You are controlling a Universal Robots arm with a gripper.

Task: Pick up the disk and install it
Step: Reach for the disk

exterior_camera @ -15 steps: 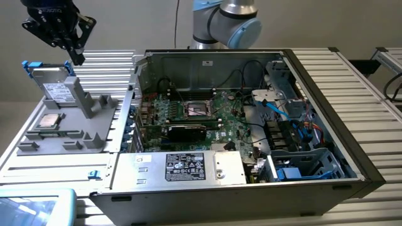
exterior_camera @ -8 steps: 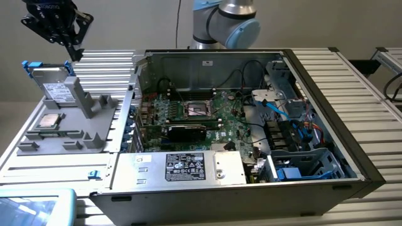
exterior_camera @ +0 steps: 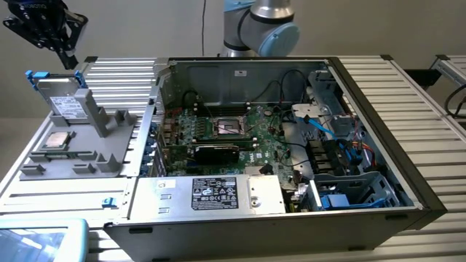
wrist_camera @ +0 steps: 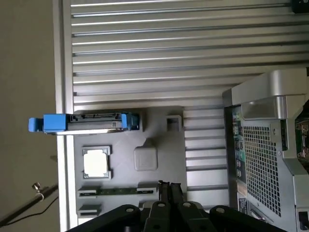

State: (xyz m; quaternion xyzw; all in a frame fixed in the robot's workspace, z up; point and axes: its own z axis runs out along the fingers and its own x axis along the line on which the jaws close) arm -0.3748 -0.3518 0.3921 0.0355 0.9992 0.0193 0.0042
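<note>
Tabletop of aluminium slats bears computer case, fixture holding disk.

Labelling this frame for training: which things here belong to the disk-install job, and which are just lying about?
Job: disk, upright in grey fixture; gripper, shut, hovering apart from it; open computer case.
Lying about: CPU chip; silver box with black label.

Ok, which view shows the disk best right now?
The exterior view: the disk stands upright in the grey fixture with its labelled face toward the camera. The wrist view sees the disk edge-on from above, so the label is hidden there.
</note>
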